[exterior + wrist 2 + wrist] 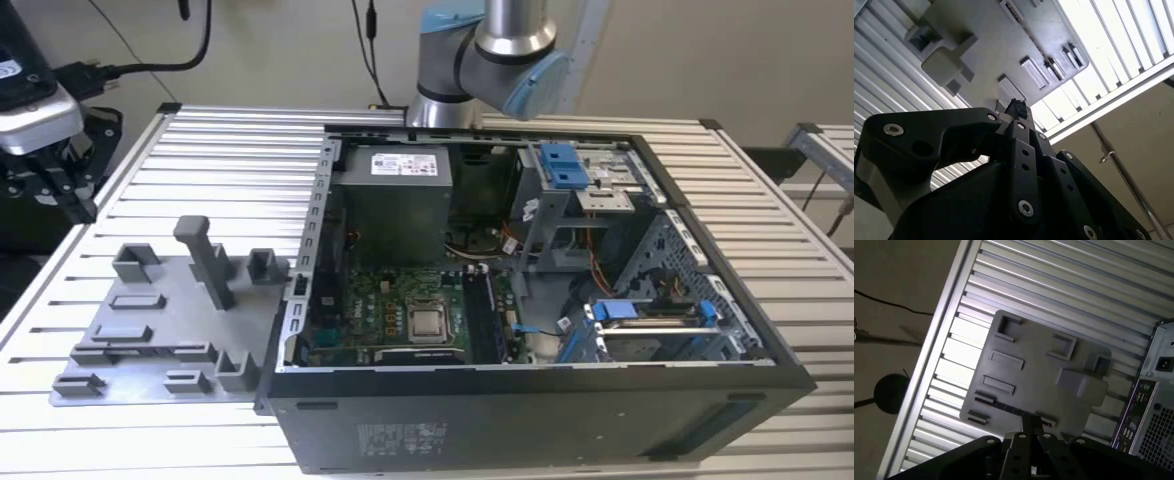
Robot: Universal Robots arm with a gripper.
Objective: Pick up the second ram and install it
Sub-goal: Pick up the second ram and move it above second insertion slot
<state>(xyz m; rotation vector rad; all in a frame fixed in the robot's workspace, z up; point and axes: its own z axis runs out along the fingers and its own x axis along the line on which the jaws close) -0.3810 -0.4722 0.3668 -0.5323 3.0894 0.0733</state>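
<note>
Progress looked near zero; your gripper [1030,424] hung high over the fixture [1039,370] on the counter [1064,285], touching nothing; its fingers [1016,112] looked pressed together with nothing between them. What you could take for the ram [1004,407] was a thin dark strip on edge in the fixture's slots, well apart from the fingers; it was not yet lifted. In the case [534,400], at the exterior view's right, you could not make out the sockets well enough to judge them; pickup and install both stood undone.
</note>
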